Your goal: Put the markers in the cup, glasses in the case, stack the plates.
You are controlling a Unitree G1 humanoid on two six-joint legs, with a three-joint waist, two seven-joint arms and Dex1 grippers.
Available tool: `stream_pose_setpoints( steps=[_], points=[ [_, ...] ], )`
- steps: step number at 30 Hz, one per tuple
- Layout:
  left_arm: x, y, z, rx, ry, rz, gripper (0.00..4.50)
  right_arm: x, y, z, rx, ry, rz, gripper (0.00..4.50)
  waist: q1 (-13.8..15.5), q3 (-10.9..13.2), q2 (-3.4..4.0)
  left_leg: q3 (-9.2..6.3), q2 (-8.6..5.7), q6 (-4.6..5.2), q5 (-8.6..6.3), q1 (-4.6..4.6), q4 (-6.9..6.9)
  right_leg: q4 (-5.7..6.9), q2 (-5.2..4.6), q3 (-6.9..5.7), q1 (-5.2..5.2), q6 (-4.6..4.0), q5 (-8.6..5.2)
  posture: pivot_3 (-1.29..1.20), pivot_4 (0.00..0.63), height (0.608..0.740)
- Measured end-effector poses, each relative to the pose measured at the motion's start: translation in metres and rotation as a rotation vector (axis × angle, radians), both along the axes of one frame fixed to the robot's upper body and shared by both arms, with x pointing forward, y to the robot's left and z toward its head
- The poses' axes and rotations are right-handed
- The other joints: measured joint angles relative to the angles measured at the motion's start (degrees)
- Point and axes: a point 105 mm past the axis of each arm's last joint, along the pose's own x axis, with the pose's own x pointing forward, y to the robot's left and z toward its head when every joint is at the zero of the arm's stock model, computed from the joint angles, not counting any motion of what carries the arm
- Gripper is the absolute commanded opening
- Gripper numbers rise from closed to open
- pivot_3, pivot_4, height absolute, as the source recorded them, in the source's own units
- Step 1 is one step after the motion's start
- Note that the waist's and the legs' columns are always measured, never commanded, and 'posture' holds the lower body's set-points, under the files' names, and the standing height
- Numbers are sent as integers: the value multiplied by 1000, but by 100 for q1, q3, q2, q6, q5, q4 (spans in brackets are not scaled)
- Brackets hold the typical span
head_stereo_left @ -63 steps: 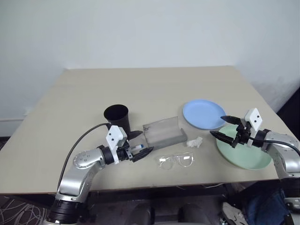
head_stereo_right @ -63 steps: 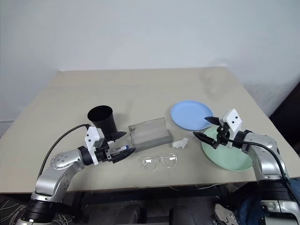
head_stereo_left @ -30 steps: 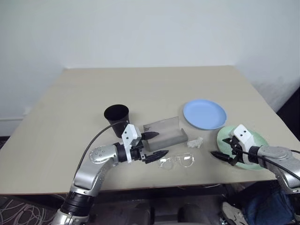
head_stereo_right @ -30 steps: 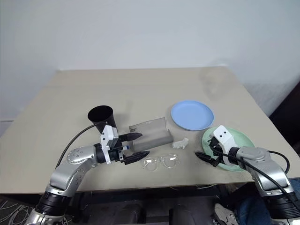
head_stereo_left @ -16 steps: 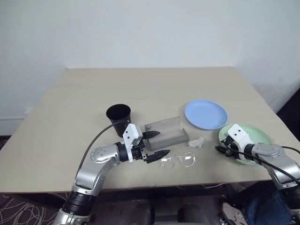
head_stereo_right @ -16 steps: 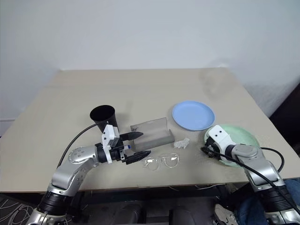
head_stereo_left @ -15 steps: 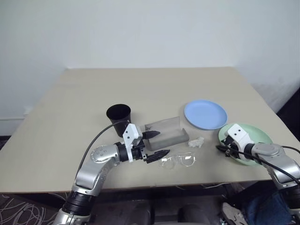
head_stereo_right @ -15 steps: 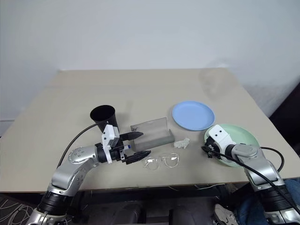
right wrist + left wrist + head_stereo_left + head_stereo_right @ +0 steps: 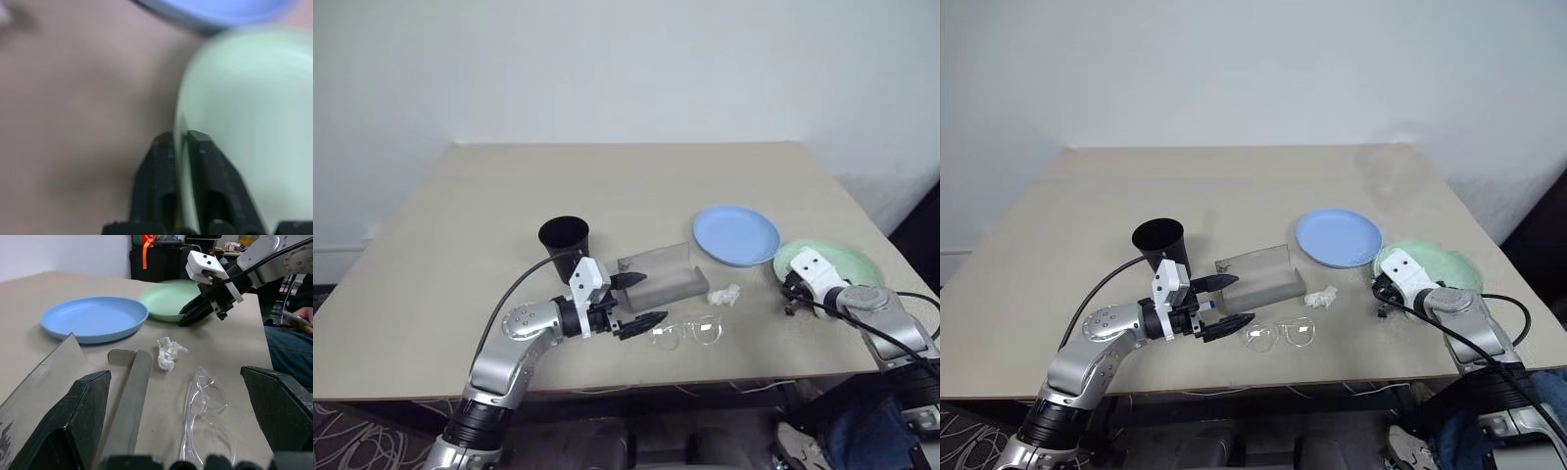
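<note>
Right gripper (image 9: 180, 147) pinched on green plate (image 9: 842, 262) rim, beside blue plate (image 9: 736, 235). Left gripper (image 9: 631, 300) wide open, empty (near glasses (image 9: 687, 334)). Thin rim grip, seemingly shallow; plate may slip when lifted.

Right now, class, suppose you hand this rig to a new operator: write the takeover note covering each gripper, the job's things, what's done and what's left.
Right gripper: shut on the rim of the green plate.
Left gripper: open, between the case and the glasses, nothing between its fingertips.
Blue plate lies beside the green plate, not stacked.
Case open and empty; glasses on the table.
Cup upright.
Left: stack plates, case the glasses, check markers.
</note>
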Motion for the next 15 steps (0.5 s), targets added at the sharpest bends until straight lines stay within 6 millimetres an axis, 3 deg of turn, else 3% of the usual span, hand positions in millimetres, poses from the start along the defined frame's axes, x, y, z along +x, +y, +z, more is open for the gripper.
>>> stream_pose_setpoints(
  steps=[15],
  points=[
    [1,1,0,5,-8,6,4500,35,-26,6,-149,-87,-92,31,19,10,21,2,-11,16,9,-26,-3,-5,-2,-4,-24,17,16,0,0,738]
  ],
)
